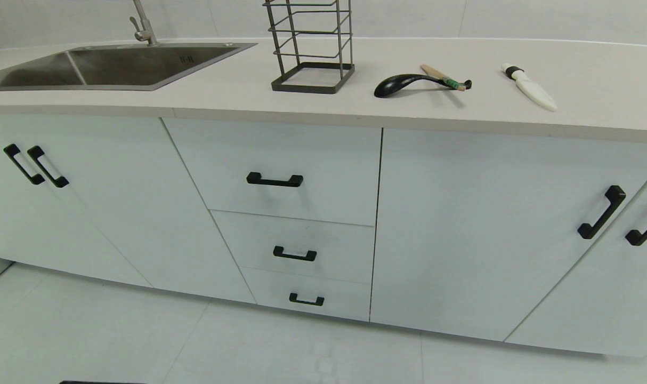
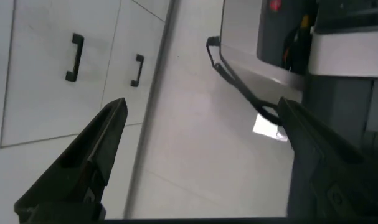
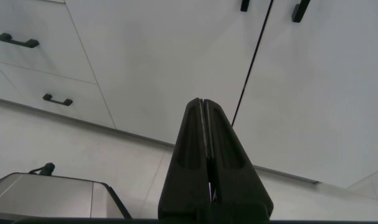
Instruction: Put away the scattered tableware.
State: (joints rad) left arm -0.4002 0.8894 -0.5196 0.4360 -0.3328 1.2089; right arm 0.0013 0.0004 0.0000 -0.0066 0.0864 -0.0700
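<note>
On the pale countertop [image 1: 595,80] lie a black ladle [image 1: 409,83], a wooden chopstick pair with green bands [image 1: 442,77] crossing its handle end, and a white knife with a black band [image 1: 530,87] to the right. A dark wire rack [image 1: 312,48] stands left of them. My left gripper [image 2: 201,112] hangs open low by the cabinet fronts, over the floor. My right gripper [image 3: 205,109] is shut with nothing in it, facing a white cabinet door [image 3: 176,62].
A steel sink [image 1: 115,64] with a faucet [image 1: 142,24] sits at the counter's left. Below are white drawers with black handles [image 1: 274,180] and cabinet doors [image 1: 462,229]. Tiled floor [image 1: 195,346] lies in front.
</note>
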